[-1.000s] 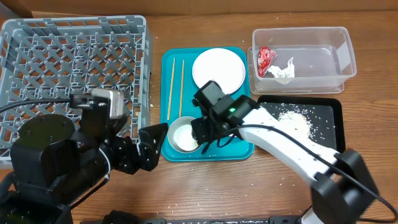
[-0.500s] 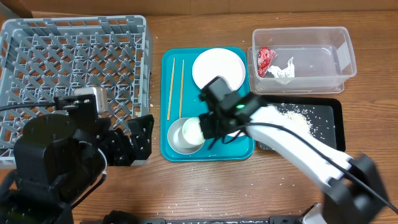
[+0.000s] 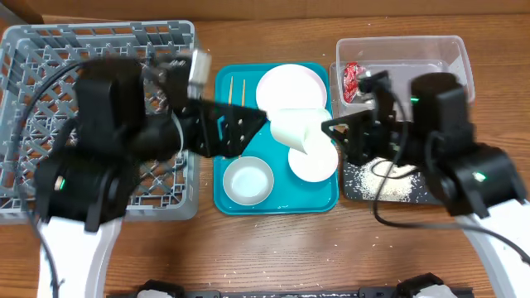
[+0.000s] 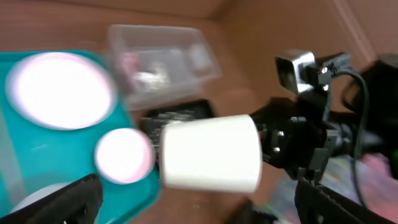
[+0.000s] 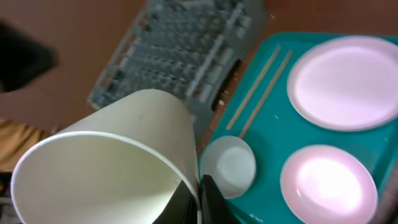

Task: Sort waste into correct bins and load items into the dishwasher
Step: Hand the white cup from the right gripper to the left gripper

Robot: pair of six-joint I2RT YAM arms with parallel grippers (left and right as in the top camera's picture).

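My right gripper is shut on the rim of the small white cup, held on its side above the teal tray; the right wrist view shows the fingers pinching the cup wall. My left gripper is open and empty, just left of the cup; its fingers spread wide. On the tray lie the large plate, smaller dish, grey bowl and chopsticks. The grey dish rack stands at the left.
The clear tub at the back right holds the red wrapper and white tissue. The black tray with rice grains sits partly under my right arm. A few grains lie on the table's front.
My right gripper has lifted the cup out of the bowl and swung up and right. My left arm has moved from the table's front to beside the cup. The smaller dish is uncovered.
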